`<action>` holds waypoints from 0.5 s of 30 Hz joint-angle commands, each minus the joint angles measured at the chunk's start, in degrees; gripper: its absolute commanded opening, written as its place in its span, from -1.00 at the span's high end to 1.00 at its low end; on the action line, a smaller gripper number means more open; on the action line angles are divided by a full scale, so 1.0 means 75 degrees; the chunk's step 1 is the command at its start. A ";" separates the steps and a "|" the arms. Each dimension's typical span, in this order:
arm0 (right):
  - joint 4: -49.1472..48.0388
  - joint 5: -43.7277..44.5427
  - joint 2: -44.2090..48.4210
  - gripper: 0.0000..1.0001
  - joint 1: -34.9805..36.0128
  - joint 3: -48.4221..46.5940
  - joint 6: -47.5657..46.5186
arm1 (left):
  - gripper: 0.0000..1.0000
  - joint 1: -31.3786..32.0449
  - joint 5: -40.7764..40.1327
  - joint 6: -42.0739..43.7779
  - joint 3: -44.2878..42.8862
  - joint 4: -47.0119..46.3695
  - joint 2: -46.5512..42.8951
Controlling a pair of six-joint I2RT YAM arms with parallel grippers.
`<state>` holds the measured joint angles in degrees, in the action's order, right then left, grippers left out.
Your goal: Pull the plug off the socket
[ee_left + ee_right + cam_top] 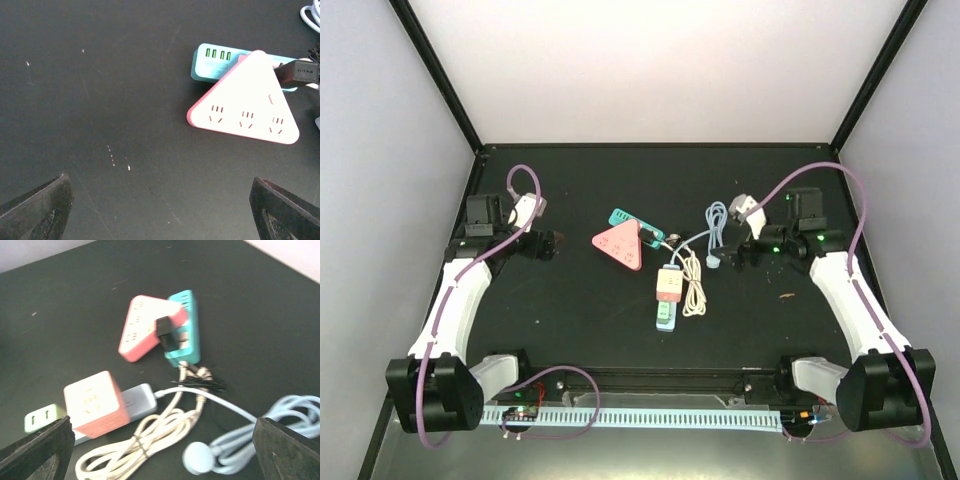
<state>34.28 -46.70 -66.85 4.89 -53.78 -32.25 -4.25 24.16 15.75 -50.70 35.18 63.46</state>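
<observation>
A black plug (651,236) sits in the teal power strip (633,221), which lies against a pink triangular socket (618,246). In the left wrist view the triangular socket (245,107), teal strip (220,60) and black plug (296,73) lie ahead to the right. In the right wrist view the plug (164,332) stands on the teal strip (182,327). My left gripper (550,245) is open and empty, left of the triangle; its fingers (37,210) are spread wide. My right gripper (732,256) is open and empty, right of the cords; its fingers (287,450) are wide apart.
A pink cube socket (669,283) sits on a grey strip (665,315); they also show in the right wrist view, cube (95,400) and strip (140,400). A cream cord coil (145,440) and a light blue cable (250,445) lie below the right gripper.
</observation>
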 commanded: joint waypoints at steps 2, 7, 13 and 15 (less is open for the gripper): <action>0.0759 -0.0010 0.0323 -1.00 0.0984 0.0271 -0.1294 | -0.98 0.0178 -0.0237 -0.0184 0.0081 -0.0651 -0.0307; 0.0947 0.0389 0.0400 -1.00 0.2014 0.0491 -0.1924 | -0.97 0.0251 -0.0123 -0.0212 0.0060 -0.0719 -0.0368; 0.1092 0.1062 -0.0220 -0.98 0.2939 0.0430 -0.2399 | -0.98 0.0333 0.0136 -0.0247 0.0042 -0.0684 -0.0418; 0.1012 0.1356 -0.0474 -0.92 0.3232 0.0396 -0.2297 | -0.98 0.0357 0.0179 -0.0229 0.0072 -0.0630 -0.0451</action>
<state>41.34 -41.23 -67.35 25.91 -50.24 -47.18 -2.15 23.49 14.50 -50.15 31.51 61.69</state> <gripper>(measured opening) 0.977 0.988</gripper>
